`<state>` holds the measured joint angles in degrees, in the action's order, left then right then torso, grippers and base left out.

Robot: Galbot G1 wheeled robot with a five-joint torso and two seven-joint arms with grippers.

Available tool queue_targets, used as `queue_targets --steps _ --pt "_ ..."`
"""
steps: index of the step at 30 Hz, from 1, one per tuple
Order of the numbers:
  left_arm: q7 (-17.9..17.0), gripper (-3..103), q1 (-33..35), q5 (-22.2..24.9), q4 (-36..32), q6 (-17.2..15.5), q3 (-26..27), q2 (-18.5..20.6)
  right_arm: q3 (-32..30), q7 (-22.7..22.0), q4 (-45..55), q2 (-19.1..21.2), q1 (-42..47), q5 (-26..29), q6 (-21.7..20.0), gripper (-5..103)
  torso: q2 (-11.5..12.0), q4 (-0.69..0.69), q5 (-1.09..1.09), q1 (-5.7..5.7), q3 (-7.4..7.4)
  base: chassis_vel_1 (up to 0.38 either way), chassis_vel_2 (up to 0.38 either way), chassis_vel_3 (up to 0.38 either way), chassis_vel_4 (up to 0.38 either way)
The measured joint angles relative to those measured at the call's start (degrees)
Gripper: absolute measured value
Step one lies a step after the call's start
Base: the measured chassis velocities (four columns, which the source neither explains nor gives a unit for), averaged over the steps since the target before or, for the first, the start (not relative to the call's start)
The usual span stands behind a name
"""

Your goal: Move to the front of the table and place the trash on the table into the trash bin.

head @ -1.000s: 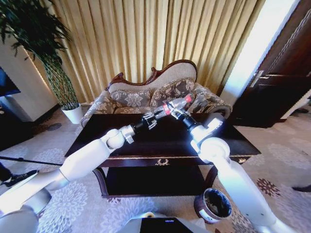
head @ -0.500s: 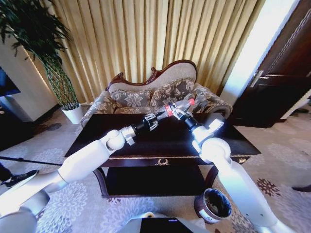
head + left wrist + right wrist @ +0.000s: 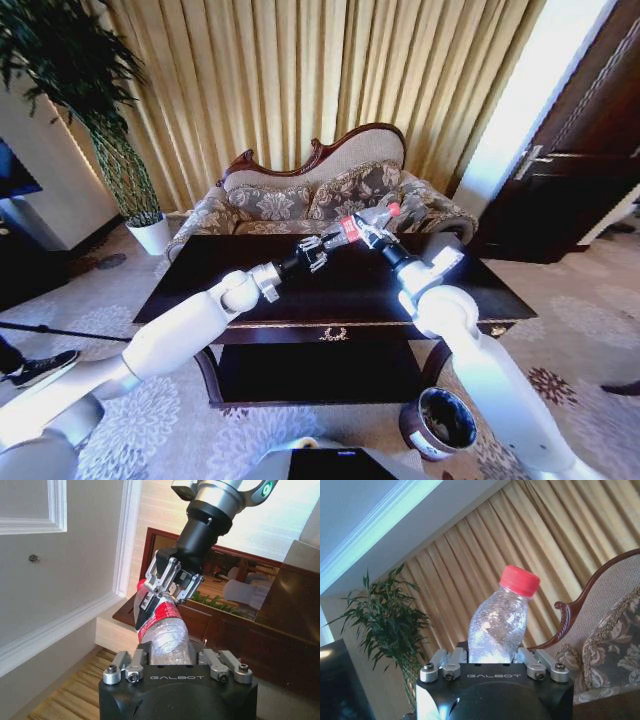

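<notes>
Two long white arms with smooth, shiny shells are seen above the table (image 3: 300, 290). Each arm is made thinner toward a black wrist, with a silver ring joint before it. The left gripper (image 3: 312, 248) and the right gripper (image 3: 362, 228) are built from grey metal bars with small screws. The word GALBOT is printed in white on each black wrist block. A green light is set in the silver wrist ring.

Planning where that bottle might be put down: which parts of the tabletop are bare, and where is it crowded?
The table is bare along its left side and front edge. The crowded spot is back centre, where the left end effector and right end effector both meet at the bottle.
</notes>
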<state>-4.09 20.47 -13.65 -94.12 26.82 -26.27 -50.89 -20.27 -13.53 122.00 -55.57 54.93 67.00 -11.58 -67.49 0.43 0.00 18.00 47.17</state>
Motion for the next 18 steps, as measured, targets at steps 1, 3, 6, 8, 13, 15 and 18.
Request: queue_targets --steps 1,3,6,8,13,15,18 --pt "0.0 44 -0.1 0.1 0.0 0.0 -0.1 0.0 -0.1 0.0 0.0 0.0 0.0 0.0 0.0 32 0.0 0.0 0.0 0.0 0.0 0.0 0.0 0.0 0.0" --pt "0.0 54 -0.2 0.9 -0.8 -0.1 -0.2 0.0 -0.7 -0.1 -0.8 0.2 -0.6 0.0 0.0 27 0.0 0.0 0.0 0.0 0.0 0.0 0.0 0.0 0.0" --pt "0.4 66 -0.2 3.8 -2.5 -1.0 -0.4 0.6 -1.5 -0.2 -2.0 0.4 -1.1 -0.1 0.1 24 0.0 0.0 0.0 0.0 0.0 0.0 0.0 0.0 0.0" --pt "0.4 71 0.0 7.4 -4.5 -3.2 -0.4 1.5 -2.2 -0.2 -3.1 0.8 -1.2 -0.7 0.1 24 0.0 0.0 0.0 0.0 0.0 0.0 0.0 0.0 0.0" --pt "-3.3 87 2.8 17.2 -8.9 -10.8 3.3 3.7 -4.5 -0.2 -6.1 2.2 -0.3 -6.0 1.4 24 0.0 0.0 0.01 0.0 0.0 0.0 0.0 0.0 0.0" --pt "-5.3 92 4.6 20.0 -10.8 -14.1 5.6 4.3 -5.1 -0.1 -6.5 2.7 0.2 -7.5 1.6 24 0.0 0.02 0.01 0.0 0.0 0.0 0.0 0.0 0.0" --pt "-11.7 99 10.0 28.1 -16.0 -25.6 12.9 5.7 -6.6 -0.1 -7.0 5.2 2.4 -11.7 1.8 24 0.0 -0.02 0.0 0.0 0.0 0.0 0.0 0.0 0.0"
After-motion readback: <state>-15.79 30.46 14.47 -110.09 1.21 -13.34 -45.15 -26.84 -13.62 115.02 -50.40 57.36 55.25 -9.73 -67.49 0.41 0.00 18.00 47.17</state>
